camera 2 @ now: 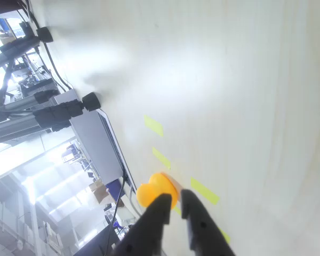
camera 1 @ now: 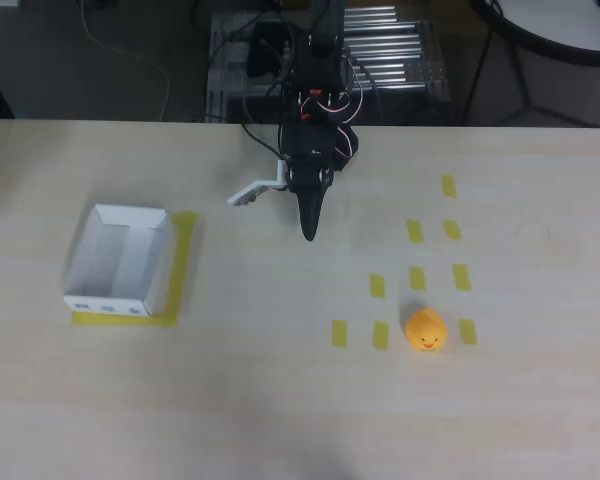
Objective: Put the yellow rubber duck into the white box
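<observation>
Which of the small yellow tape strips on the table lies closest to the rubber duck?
The strip just right of the yellow rubber duck in the overhead view; the others lie farther off.

Pale wooden table [camera 1: 280,400]; grey floor [camera 1: 100,70] behind, brightly lit.

The overhead view looks straight down on the whole table [camera 1: 280,400], the arm's base at the top edge. The wrist view rides just behind the gripper [camera 2: 176,201], close to the tabletop, tilted and aimed along it toward the room beyond. Both share the duck [camera 1: 426,330] and yellow tape strips [camera 1: 416,230].
</observation>
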Robot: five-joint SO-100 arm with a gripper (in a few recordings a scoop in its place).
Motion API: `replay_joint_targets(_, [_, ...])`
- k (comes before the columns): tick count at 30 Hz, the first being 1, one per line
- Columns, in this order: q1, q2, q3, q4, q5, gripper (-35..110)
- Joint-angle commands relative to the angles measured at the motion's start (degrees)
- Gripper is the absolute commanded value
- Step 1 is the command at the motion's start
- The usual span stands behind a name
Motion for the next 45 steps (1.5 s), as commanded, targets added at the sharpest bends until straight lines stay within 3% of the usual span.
replay_joint_targets(1, [1.05,2.9,2.37,-0.18,0.44,0])
replay_joint_targets(37, [0.44,2.46,2.02,-0.88,-1.32,0])
replay_joint_targets(41, [2.99,-16.96,-19.07,-4.92,-4.31,0])
replay_joint_targets(45, [3.43,-47.81,-59.94,8.79,-12.92,2])
